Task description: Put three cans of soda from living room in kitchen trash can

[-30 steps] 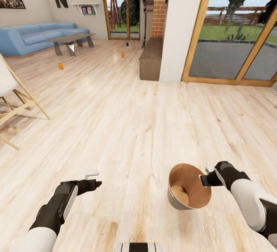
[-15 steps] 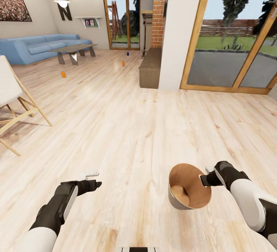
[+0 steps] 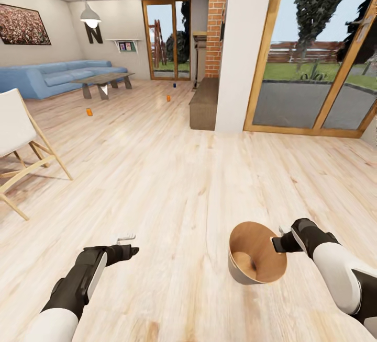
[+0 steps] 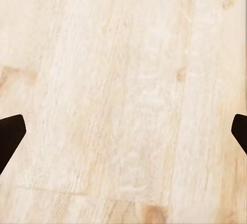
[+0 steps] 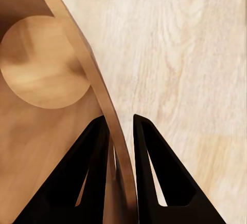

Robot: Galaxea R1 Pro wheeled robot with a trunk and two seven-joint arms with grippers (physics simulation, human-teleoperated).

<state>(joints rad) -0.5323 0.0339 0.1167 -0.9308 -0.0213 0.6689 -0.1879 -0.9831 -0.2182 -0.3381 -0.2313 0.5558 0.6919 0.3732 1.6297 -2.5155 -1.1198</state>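
Observation:
Three cans of soda stand far off on the living-room floor: an orange one (image 3: 89, 112) near the coffee table, another orange one (image 3: 168, 98), and a dark blue one (image 3: 174, 84) farther back. The trash can (image 3: 255, 254) hangs tilted just above the floor at lower right, its coppery inside (image 5: 43, 64) holding nothing. My right gripper (image 3: 278, 243) is shut on its rim, one finger (image 5: 92, 157) inside the wall and the other outside. My left gripper (image 3: 130, 244) is low on the left. It is open over bare floor, its fingertips (image 4: 10, 134) far apart.
A white chair (image 3: 18, 133) on wooden legs stands at left. Beyond it are the blue sofa (image 3: 57, 74) and coffee table (image 3: 104, 78). A dark low cabinet (image 3: 205, 99), white pillar (image 3: 235, 49) and brick column (image 3: 217, 23) sit ahead, with glass doors (image 3: 309, 70) at right.
The head view has tilted upward, so the room sits lower in the picture and more ceiling shows. Both arms and the trash can keep the same pose.

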